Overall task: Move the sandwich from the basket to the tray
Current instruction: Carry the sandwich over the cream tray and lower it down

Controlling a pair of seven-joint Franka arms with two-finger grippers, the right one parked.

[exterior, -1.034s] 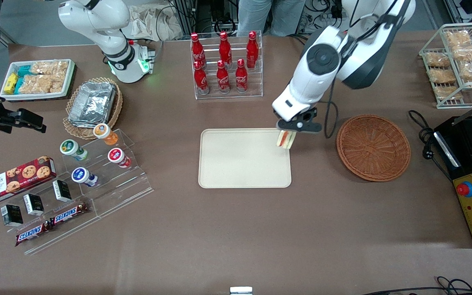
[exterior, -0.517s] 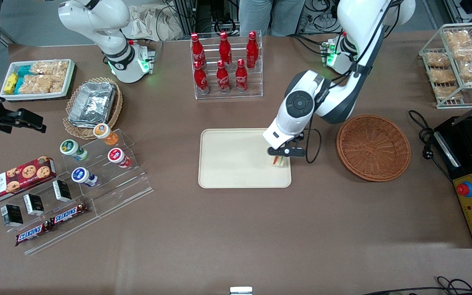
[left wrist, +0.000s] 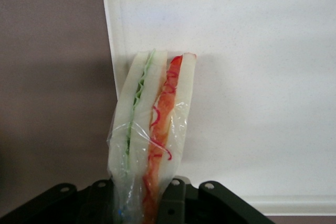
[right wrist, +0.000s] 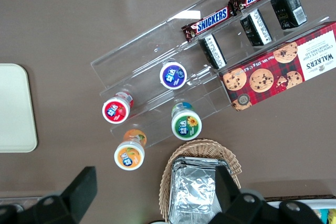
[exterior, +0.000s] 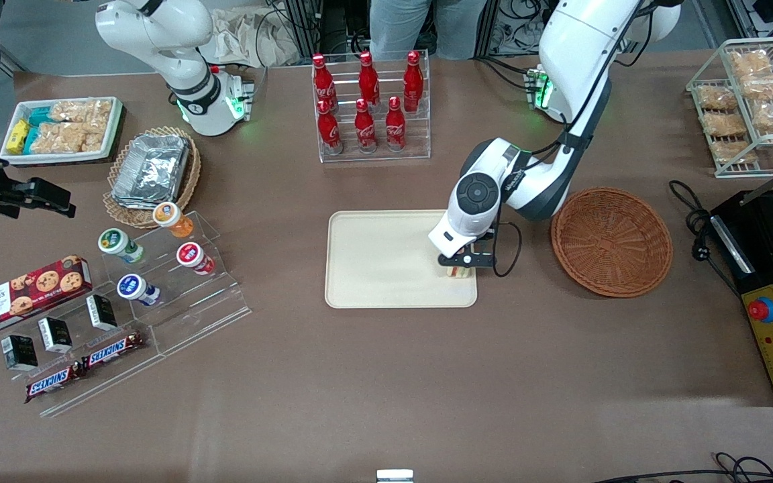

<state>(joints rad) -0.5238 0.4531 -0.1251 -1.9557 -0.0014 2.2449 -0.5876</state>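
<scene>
Nearest the front camera, at the parked arm's end of the tabletop [exterior: 386, 389], Snickers bars [exterior: 84, 365] lie on a clear stepped stand [exterior: 178, 315], with small dark boxes [exterior: 54, 333] and a red cookie box [exterior: 24, 285] just above them. Yogurt cups [exterior: 151, 251] sit on the stand's higher steps.

Midway along the tabletop lies the tray [exterior: 386, 261]. The pincer [exterior: 461, 263] hangs low over the tray's end nearest the basket [exterior: 611, 241], clamped on the sandwich [exterior: 459, 270]. In the wrist view the sandwich [left wrist: 152, 129] stands on edge, wrapped in clear film, green filling in one seam and red-orange in the other. Its tip reaches over the tray [left wrist: 252, 77], just inside the rim. Whether it touches the tray surface I cannot tell. The black fingers [left wrist: 178, 203] press its bread faces from both sides.

The basket sits beside the tray, toward the working arm's end, apart from it, with nothing in it.

Farther from the camera, a tan basket [exterior: 121, 208] holds foil containers [exterior: 151, 168], and a white tray [exterior: 111, 134] holds snack packets [exterior: 74, 124]. A clear rack [exterior: 373, 155] of red bottles [exterior: 366, 100] stands farther than the tray. A wire shelf [exterior: 708, 121] of bagged snacks [exterior: 762, 94] stands at the working arm's end.
</scene>
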